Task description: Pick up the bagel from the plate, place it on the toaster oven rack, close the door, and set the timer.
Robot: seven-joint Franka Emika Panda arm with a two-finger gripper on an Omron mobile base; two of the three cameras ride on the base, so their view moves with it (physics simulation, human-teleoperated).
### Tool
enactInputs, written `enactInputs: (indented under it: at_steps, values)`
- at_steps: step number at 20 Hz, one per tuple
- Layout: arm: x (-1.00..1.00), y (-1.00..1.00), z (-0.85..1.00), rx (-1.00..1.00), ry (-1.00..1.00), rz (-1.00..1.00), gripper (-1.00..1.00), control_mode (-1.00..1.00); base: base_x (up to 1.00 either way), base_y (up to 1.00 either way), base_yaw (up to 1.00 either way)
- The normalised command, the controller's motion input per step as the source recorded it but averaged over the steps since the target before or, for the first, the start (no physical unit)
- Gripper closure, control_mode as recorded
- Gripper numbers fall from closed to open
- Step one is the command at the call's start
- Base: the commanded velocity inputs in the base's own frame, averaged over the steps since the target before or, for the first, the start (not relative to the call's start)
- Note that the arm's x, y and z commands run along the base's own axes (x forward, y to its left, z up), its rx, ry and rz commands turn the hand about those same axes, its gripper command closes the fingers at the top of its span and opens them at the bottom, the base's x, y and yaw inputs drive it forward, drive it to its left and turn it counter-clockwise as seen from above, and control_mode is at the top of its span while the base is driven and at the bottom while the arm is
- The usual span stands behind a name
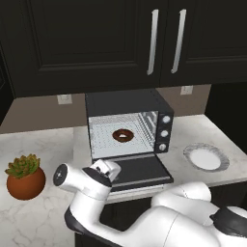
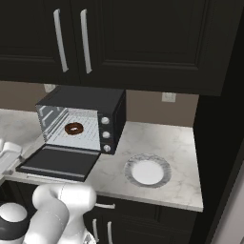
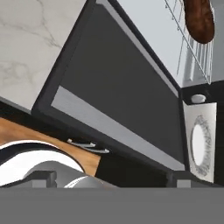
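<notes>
The dark brown bagel [image 1: 123, 135] [image 2: 74, 128] [image 3: 199, 19] lies on the toaster oven rack [image 1: 102, 141] [image 2: 62, 137] [image 3: 192, 59] inside the black oven. The door [image 1: 142, 170] [image 2: 59, 163] [image 3: 118, 87] hangs fully open and flat, its silver bar handle [image 3: 109, 127] at the front edge. My gripper [image 1: 110, 172] [image 3: 111, 179] hovers over the door's front left corner. It is open, its fingertips [image 3: 43, 177] wide apart and holding nothing. The white plate [image 1: 223, 162] [image 2: 129, 167] [image 3: 205, 166] sits bare on the counter right of the oven.
Three round knobs [image 1: 164, 132] [image 2: 105, 135] run down the oven's right panel. A potted succulent [image 1: 25, 177] stands on the counter at the left. Dark upper cabinets [image 1: 87, 38] hang above the oven. A tall dark cabinet [image 2: 221, 143] bounds the counter's right end.
</notes>
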Motion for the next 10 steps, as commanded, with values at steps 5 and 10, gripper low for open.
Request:
enactInputs:
  at_steps: [5, 10]
  values:
    - [-0.09, 0.05, -0.14, -0.13, -0.01, 0.09, -1.0, -1.0, 0.0, 0.0, 0.0]
    - [-0.02, 0.16, -0.13, -0.13, -0.01, 0.07, -1.0, -1.0, 0.0, 0.0, 0.0]
